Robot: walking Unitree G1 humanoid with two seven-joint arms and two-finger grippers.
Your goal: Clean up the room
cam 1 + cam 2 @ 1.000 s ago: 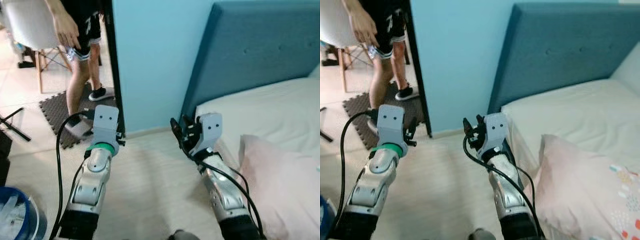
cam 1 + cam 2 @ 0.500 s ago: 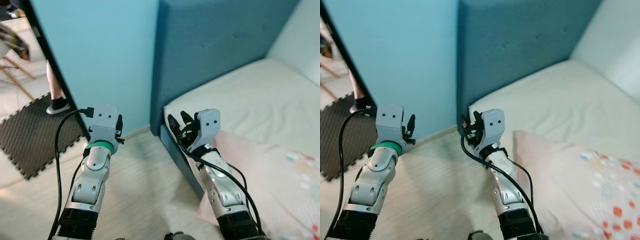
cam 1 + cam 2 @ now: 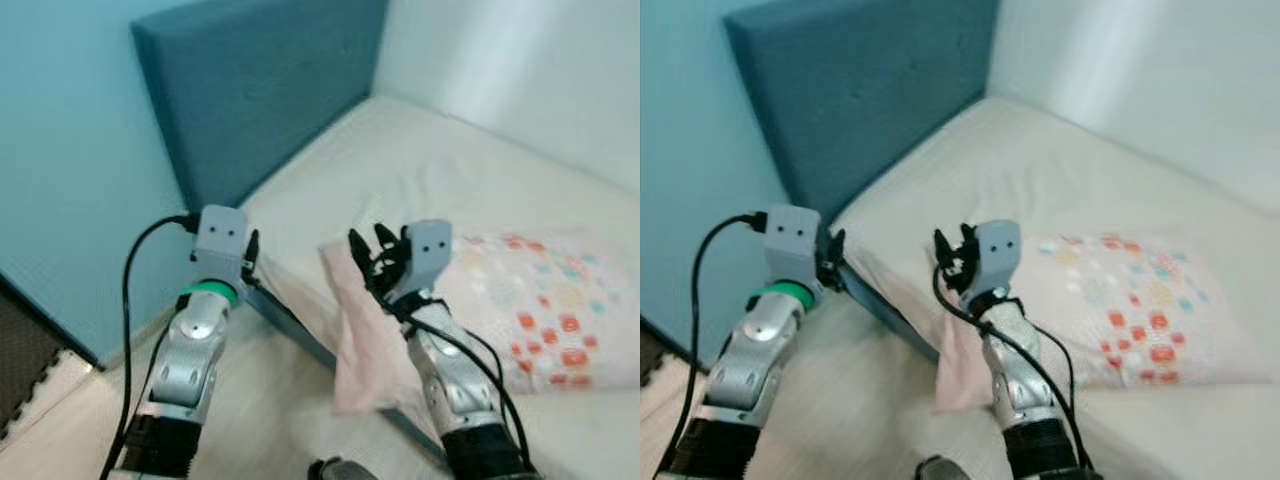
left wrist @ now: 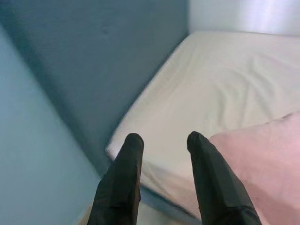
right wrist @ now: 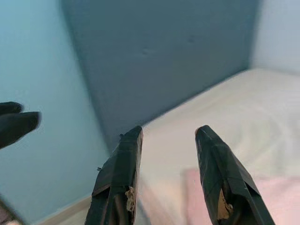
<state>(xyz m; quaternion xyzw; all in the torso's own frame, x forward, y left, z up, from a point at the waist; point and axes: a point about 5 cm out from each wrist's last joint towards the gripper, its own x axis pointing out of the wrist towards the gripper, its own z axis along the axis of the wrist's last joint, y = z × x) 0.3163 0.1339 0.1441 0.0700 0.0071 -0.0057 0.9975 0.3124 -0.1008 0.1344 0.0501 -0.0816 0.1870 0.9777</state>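
Observation:
A pink pillow [image 3: 520, 310] with red and orange dots lies on the bed's white mattress [image 3: 420, 160], one corner hanging over the near edge. My right gripper [image 3: 368, 262] is raised in front of that pillow, open and holding nothing; in the right wrist view its fingers [image 5: 119, 173] stand apart. My left gripper [image 3: 252, 258] is held up near the corner of the mattress by the blue headboard [image 3: 260, 90], also open and empty, as the left wrist view's fingers [image 4: 122, 180] show.
A light blue wall [image 3: 60, 190] stands to the left of the headboard and a white wall [image 3: 520, 70] runs behind the bed. Pale floor [image 3: 260, 410] lies between my arms and the bed's edge. A dark mat corner [image 3: 15, 385] shows at far left.
The camera has swung right: the doorway and mat have almost, and the person fully, left the view, and the bed with the dotted pillow now fills it. Both arms keep the same raised pose.

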